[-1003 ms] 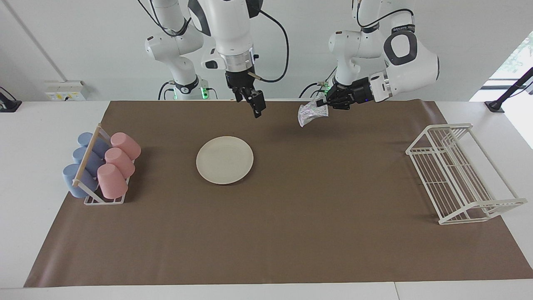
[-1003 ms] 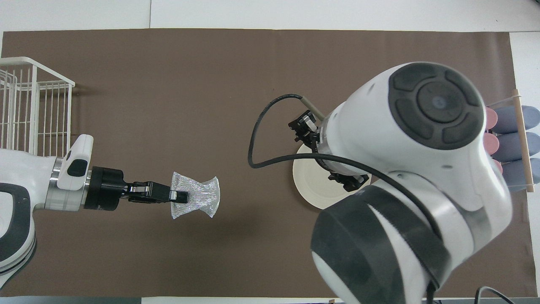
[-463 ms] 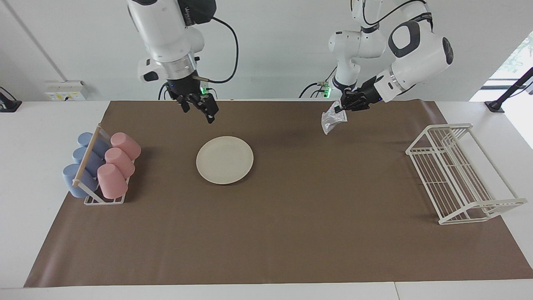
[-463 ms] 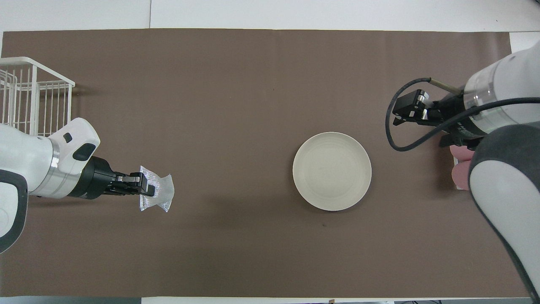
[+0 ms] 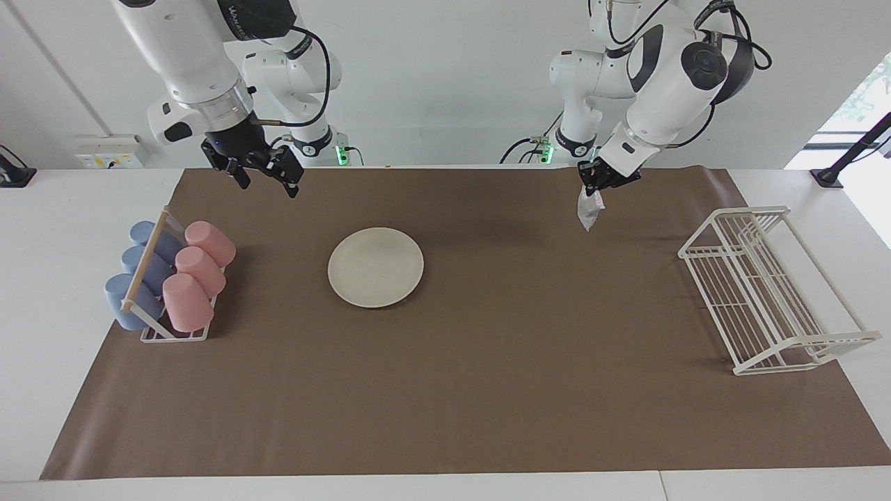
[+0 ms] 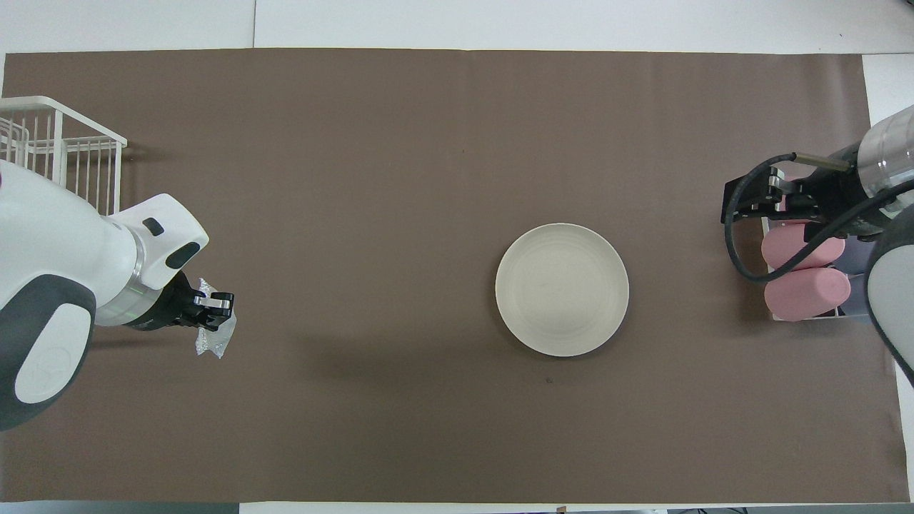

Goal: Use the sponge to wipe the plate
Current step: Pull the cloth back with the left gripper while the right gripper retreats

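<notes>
Both arms have swung outward from the mat's middle. Up in the air, the left gripper (image 5: 592, 186) stays clenched on the silvery-grey wrinkly mesh sponge (image 5: 587, 211) over the brown mat (image 5: 487, 390) near the robots' edge, toward the white wire rack (image 5: 766, 292). Empty with fingers spread, the right gripper (image 5: 268, 170) hovers beside the cup rack (image 5: 150, 306) holding pink cups (image 5: 198, 268) and blue cups (image 5: 136, 275). Alone at mid-mat lies the round cream-white plate (image 5: 376, 267).

White table (image 5: 42, 278) – brown mat (image 5: 487, 390) – plate (image 5: 376, 267), two racks (image 5: 766, 292).
</notes>
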You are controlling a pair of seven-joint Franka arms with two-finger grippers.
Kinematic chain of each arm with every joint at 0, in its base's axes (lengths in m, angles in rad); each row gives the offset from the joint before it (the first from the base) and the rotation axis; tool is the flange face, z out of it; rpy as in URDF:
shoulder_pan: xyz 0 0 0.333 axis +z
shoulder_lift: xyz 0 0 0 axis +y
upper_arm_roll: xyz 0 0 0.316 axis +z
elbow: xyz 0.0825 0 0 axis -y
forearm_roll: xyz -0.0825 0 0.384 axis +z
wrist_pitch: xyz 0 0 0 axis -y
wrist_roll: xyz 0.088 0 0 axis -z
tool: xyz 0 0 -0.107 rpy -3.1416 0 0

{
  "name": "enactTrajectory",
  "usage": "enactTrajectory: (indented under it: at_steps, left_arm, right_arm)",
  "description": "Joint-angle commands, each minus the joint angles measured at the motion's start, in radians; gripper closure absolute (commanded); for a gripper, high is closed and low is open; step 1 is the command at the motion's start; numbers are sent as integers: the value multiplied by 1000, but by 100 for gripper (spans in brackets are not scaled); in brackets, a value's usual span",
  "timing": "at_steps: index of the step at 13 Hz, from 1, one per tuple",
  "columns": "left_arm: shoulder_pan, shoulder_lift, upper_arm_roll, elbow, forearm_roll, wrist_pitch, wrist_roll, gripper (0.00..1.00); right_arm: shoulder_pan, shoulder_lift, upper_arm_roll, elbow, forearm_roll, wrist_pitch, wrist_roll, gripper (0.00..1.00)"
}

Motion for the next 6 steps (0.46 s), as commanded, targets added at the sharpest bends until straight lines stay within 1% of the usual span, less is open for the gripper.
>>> enactTrajectory:
  at_steps: [1,3,4,5,6]
  left_arm:
    - [-35,14,-14,37,122,-73,-77,100]
    - [-35,11,-63,39,215,-120,-117,100]
    - [-35,13,-72,45,263,-155,-123,100]
    - [-38,16,-80,60,309,-189,-125,100]
    - [-49,37,-94,75,372,-233,-125,100]
  right_arm:
    - [-40,-21,14,-27,-19,6,-71,0]
    - [-52,-20,13,-27,-19,8,-106,0]
    - [-83,-20,14,-26,-19,3,-140,0]
    - [-100,-20,14,-29,-19,3,-199,0]
    - [-127,-18,13,-24,-19,5,-261,0]
